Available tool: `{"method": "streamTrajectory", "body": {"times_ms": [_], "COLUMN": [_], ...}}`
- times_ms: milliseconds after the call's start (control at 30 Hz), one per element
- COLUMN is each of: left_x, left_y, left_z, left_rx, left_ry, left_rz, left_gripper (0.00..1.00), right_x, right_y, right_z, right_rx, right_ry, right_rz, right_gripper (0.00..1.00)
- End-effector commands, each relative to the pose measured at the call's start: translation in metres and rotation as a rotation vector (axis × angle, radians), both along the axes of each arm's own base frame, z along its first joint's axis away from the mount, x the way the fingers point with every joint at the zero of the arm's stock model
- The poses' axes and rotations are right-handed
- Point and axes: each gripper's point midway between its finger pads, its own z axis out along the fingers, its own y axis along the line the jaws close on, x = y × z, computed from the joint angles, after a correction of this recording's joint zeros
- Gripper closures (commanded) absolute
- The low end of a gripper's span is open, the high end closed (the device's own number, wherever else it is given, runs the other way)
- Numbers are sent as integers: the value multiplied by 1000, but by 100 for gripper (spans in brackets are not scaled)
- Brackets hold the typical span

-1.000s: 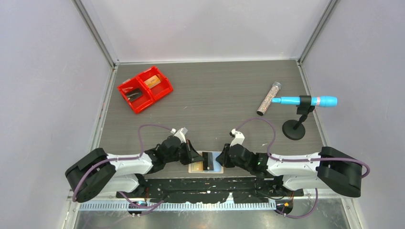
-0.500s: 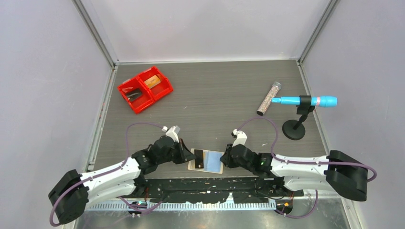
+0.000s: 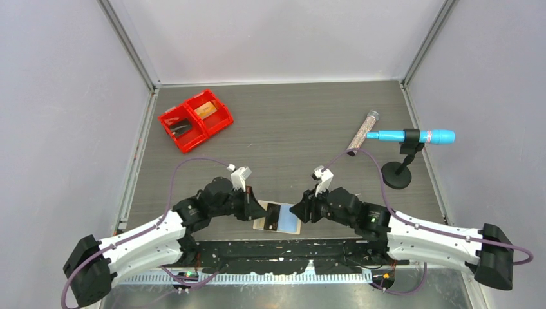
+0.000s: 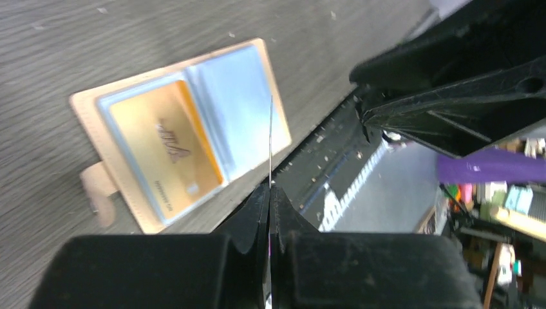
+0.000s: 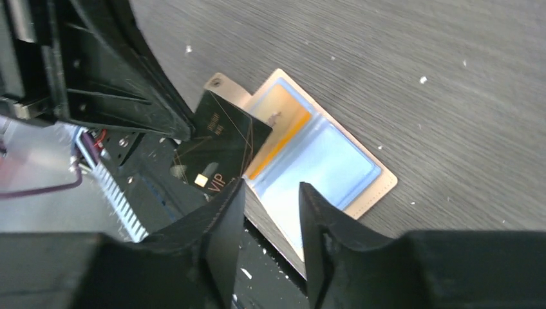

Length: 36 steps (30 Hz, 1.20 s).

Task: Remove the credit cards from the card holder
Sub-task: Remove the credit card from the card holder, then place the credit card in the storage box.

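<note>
Reaching inward from the left side, the left arm lies low and stretched over the near edge of the surface (image 3: 283, 141), its elbow bent upward. The left gripper (image 3: 254, 209) has its jaws pressed together on the edge of the dark credit card (image 3: 273, 216). In the left wrist view this card shows only as a thin line, because it is seen from its edge. The card hangs tilted over the left half of the card holder (image 3: 291, 220); whether it touches the holder I cannot tell.

The right arm comes in low from the right side in the same manner. The right gripper (image 3: 299, 211) is just beside the right edge of the holder, with its jaws narrowly apart and nothing between them.

The card holder lies spread open and flat between both grippers, close to the near edge. A gold credit card (image 5: 280, 119) sits in its left pocket, and the right pocket shows a blue-grey panel.

Far on the left stands a red bin (image 3: 195, 120). On the right a blue tool (image 3: 412, 136) rests on a black stand, with a small tube (image 3: 363, 132) beside it. Pale walls close the surface on three sides
</note>
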Motion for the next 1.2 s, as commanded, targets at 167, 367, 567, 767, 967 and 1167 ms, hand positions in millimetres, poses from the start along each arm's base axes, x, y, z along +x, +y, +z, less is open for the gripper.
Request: {"method": "streamTrajectory", "body": {"times_ms": [167, 367, 567, 767, 967, 1167], "left_x": [-34, -40, -43, -39, -28, -5], "left_y": [-32, -40, -42, -41, -39, -29], "left_z": [47, 55, 58, 58, 56, 72], "left_rx": [-224, -300, -317, -307, -250, -281], "left_ry": [-36, -29, -26, -38, -38, -116], "left_rz": [-304, -355, -377, -355, -290, -134], "left_gripper": [100, 100, 100, 100, 77, 44], "right_x": [-24, -36, -42, -44, -44, -33], "right_y": [4, 11, 22, 26, 26, 29], "right_z": [56, 56, 54, 63, 73, 82], "right_rx": [57, 37, 54, 97, 153, 247], "right_ry": [-148, -124, -99, -103, -84, -25], "right_rz": [275, 372, 429, 441, 418, 324], "right_gripper": [35, 26, 39, 75, 95, 95]}}
